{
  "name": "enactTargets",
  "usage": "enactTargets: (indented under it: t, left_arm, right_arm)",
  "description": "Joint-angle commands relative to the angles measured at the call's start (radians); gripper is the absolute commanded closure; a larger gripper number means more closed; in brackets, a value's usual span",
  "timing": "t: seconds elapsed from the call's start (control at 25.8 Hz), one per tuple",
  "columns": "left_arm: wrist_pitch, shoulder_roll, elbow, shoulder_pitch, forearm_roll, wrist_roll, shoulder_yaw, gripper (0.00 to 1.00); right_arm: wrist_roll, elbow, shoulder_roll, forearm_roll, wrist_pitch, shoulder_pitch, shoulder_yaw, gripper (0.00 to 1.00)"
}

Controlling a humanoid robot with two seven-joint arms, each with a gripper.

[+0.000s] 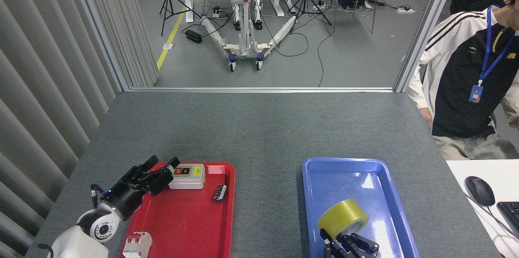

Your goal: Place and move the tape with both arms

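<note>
The tape (343, 218) sits tilted over the near part of the blue tray (312, 193), pinched from below by the right gripper (348, 243). Its core axis leans down and right. Released while tilted, it could roll or tip. At the red tray's (227, 209) far left corner, the left gripper (156, 172) is empty, fingers spread.

Grey table (259, 128), red tray (190, 225) left, blue tray (312, 209) right
</note>
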Motion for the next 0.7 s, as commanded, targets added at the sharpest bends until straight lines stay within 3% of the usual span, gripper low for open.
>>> enactTargets:
  t: [0.0,0.12,0.23,0.39,0.66]
  left_arm:
    - [0.25,-0.049,-0.124,0.045,-0.273,0.064,0.052,0.0]
    - [0.487,-0.152,-0.229,0.088,-0.343,0.106,0.032,0.0]
    - [0.599,-0.221,-0.29,0.094,-0.343,0.141,-0.011,0.0]
    - [0.599,-0.216,-0.31,0.097,-0.343,0.135,-0.04,0.0]
    - [0.603,-0.242,-0.468,0.204,-0.366,0.109,-0.071,0.0]
  right_arm:
    - [0.069,-0.005,-0.019,-0.014,0.013,-0.021,-0.046,1.0]
    - [0.172,-0.004,-0.019,-0.06,0.016,-0.055,-0.072,1.0]
    - [0.351,-0.002,-0.019,-0.09,0.029,-0.104,-0.076,1.0]
    - [0.566,0.007,-0.012,-0.095,0.131,-0.191,-0.062,1.0]
    - [0.747,0.022,-0.007,-0.095,0.196,-0.231,-0.049,1.0]
